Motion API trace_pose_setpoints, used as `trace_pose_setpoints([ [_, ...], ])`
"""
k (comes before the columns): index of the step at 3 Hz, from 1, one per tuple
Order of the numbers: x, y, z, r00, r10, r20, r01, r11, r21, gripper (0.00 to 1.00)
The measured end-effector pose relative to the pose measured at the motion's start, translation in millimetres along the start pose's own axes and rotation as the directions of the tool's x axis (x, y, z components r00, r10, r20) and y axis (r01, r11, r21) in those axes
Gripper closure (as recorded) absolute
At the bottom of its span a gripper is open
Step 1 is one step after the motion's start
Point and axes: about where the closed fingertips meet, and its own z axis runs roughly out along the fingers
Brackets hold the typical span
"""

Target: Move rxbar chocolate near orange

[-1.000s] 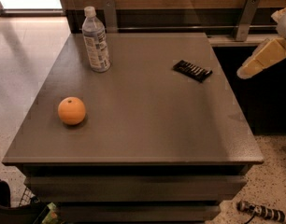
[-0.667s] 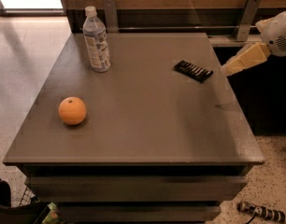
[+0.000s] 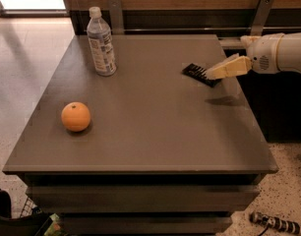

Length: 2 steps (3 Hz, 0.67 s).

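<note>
The rxbar chocolate [image 3: 195, 73], a flat black bar with short white marks, lies on the grey table [image 3: 150, 132] at the far right. The orange [image 3: 75, 116] sits at the front left of the table, far from the bar. My gripper [image 3: 213, 74] reaches in from the right on a white arm, its cream fingers [image 3: 229, 68] pointing left and down. The fingertips are over the bar's right end and hide part of it.
A clear water bottle [image 3: 101, 43] with a white cap stands upright at the back left of the table. A dark wall rail runs behind the table. Small objects lie on the floor at the lower left and lower right.
My gripper has moved left and down from beyond the table's right edge to the bar's right end. The bar, orange and bottle have not moved.
</note>
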Motion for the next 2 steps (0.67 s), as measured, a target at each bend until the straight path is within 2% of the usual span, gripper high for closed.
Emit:
trace_pose_setpoints([
  [1,0.0,0.0,0.0,1.000,0.000,0.000,0.000,1.0000,0.000,0.00],
  [2,6.6,1.3,14.4,1.000,0.016,0.018,-0.016,0.9994,-0.029,0.00],
])
